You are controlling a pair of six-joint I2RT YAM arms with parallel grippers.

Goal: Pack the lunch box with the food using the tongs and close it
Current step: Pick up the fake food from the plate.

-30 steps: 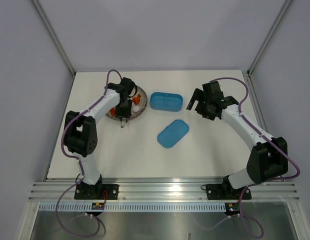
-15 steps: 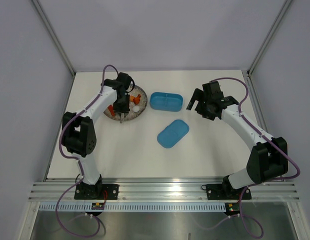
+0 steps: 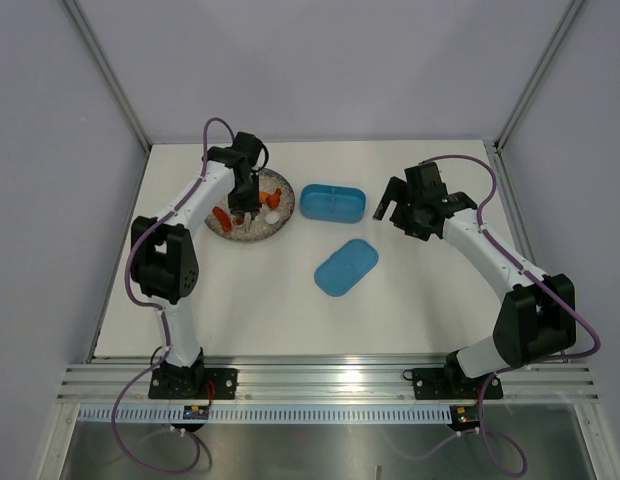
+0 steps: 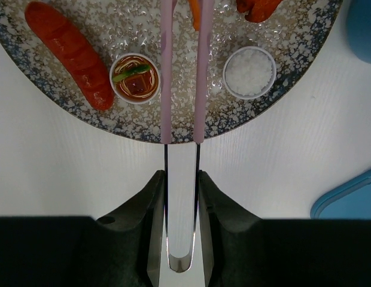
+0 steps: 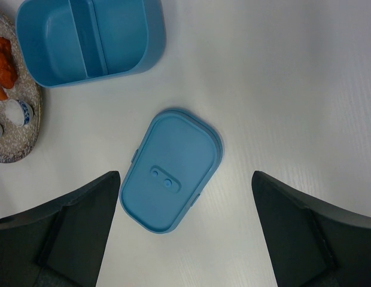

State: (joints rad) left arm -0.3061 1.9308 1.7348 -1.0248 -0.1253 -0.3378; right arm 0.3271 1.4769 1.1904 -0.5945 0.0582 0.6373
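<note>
My left gripper is shut on the tongs, whose two pink arms reach out over the speckled plate with a narrow gap between them. The food on the plate includes a red sausage, a small cup with a brown morsel, a white rice piece and orange bits near the tong tips. The blue lunch box stands open and empty to the right of the plate. Its lid lies flat nearer the arms. My right gripper hangs open above the lid.
The plate sits at the table's far left, touching nothing blue. Bare white table surrounds the lid and the lunch box. Grey walls and metal posts close in the back and sides.
My left gripper has carried the tongs from the plate's near edge farther over the plate, towards the back. The right arm has not moved.
</note>
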